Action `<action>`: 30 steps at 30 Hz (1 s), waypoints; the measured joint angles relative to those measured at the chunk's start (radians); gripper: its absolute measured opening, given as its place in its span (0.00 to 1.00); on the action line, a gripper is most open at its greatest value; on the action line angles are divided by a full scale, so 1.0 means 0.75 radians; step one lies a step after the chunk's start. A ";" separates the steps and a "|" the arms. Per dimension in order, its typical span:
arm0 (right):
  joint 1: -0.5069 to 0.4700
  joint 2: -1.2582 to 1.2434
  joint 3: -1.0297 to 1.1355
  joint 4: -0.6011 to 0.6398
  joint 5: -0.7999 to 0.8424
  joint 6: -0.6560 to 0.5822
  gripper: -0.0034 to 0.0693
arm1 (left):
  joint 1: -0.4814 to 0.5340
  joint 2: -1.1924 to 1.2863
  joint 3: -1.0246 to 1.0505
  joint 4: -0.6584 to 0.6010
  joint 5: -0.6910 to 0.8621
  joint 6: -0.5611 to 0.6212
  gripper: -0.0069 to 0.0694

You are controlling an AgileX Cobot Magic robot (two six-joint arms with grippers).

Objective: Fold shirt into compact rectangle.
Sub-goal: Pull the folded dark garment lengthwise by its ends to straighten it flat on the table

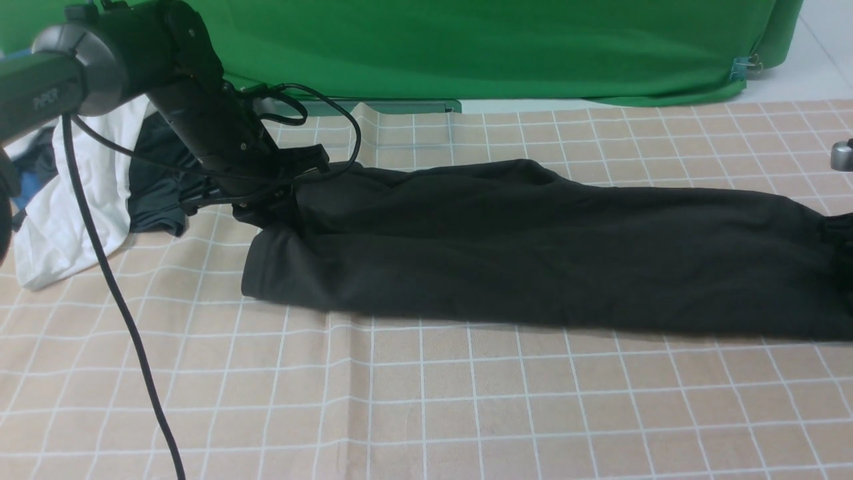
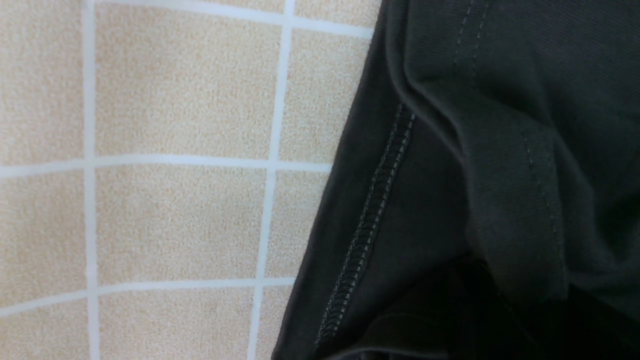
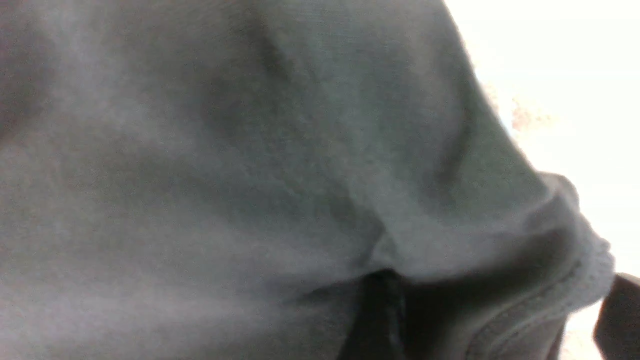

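Shirt (image 1: 533, 253) lies as a long folded band across the checked cloth (image 1: 426, 400). Left gripper (image 1: 266, 207) is clamped on its left end, I judge to anchor it; whether the right gripper (image 1: 840, 232) grips, I cannot tell.

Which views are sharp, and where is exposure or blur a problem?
Front view: evenly lit, sharp, but the black shirt shows little fold detail. Left wrist view: crisp, seam stitching readable. Right wrist view: blurred, fabric washed grey, background blown out white.
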 joint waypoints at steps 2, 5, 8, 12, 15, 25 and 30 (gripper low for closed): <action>0.000 0.000 0.000 0.009 0.001 -0.012 0.72 | 0.000 0.000 0.000 0.000 0.000 0.000 0.13; 0.001 0.006 0.000 0.034 -0.001 -0.022 0.54 | 0.000 0.000 0.000 0.000 0.000 0.000 0.13; 0.010 0.008 -0.001 0.057 -0.001 -0.035 0.31 | 0.000 0.000 0.000 0.000 0.000 0.002 0.13; 0.009 0.008 -0.001 0.070 0.000 -0.058 0.20 | 0.000 0.000 0.000 0.000 0.000 0.003 0.13; 0.000 0.011 -0.007 0.083 0.007 -0.076 0.20 | 0.000 0.000 0.000 0.000 0.000 0.003 0.13; -0.113 0.027 -0.043 0.170 0.061 -0.134 0.45 | 0.000 0.000 0.000 -0.015 0.000 0.004 0.13; -0.143 0.031 -0.060 0.134 0.081 -0.136 0.90 | 0.000 0.000 0.000 -0.015 0.000 0.004 0.13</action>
